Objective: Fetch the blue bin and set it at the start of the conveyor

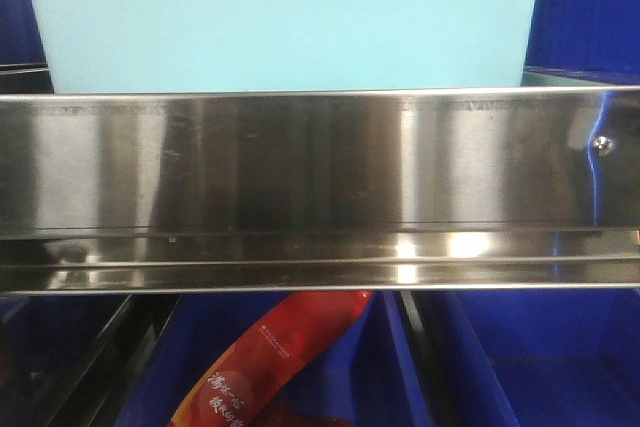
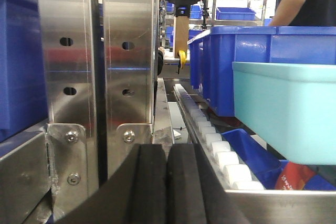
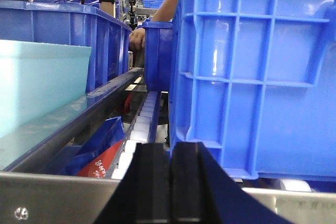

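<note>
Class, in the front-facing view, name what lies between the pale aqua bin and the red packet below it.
A shiny stainless-steel shelf rail spans the full width between the blue bin and the red packet, seen in the front-facing view.

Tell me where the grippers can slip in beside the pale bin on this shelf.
Left: an open lane over the white rollers, between the steel uprights and the blue bin. Right: a gap between the bin and the dark blue crate. Below the steel rail, lower crates and a red packet crowd things.

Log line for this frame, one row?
blue bin: behind steel rail, ungrasped | left gripper: shut, empty | right gripper: shut, empty
</note>
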`<state>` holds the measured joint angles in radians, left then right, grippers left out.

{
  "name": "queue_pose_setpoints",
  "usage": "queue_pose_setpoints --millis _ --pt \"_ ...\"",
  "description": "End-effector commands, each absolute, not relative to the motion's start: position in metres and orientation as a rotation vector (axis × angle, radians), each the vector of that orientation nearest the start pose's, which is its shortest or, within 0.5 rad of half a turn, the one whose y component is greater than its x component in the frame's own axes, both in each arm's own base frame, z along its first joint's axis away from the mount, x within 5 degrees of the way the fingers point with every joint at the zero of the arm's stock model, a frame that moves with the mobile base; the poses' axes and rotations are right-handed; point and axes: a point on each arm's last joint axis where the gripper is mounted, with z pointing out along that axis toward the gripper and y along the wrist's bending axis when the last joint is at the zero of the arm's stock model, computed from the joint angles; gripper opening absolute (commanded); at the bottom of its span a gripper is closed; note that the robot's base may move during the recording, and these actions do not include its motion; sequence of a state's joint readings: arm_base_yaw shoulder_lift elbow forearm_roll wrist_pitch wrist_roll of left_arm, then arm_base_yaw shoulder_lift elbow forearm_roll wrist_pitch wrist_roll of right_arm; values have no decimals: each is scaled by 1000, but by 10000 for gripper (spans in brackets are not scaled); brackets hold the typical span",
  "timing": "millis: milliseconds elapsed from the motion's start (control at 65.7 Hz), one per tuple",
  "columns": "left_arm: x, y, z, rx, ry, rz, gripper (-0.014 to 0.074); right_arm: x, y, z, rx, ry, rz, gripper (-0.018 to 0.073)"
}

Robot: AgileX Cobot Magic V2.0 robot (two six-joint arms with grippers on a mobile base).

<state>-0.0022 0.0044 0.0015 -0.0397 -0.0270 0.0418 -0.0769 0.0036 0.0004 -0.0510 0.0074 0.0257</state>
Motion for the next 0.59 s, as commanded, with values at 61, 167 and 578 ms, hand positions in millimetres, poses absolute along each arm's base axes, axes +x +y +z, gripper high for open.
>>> queue_pose_setpoints --millis 61,167,578 --pt "56 0 216 5 1448 5 -100 56 -4 214 37 1476 -86 -161" --pt "56 0 216 5 1448 5 -100 56 -4 214 37 1476 -86 -161" --pt "56 0 216 5 1448 5 -100 56 -4 214 37 1476 -86 -161"
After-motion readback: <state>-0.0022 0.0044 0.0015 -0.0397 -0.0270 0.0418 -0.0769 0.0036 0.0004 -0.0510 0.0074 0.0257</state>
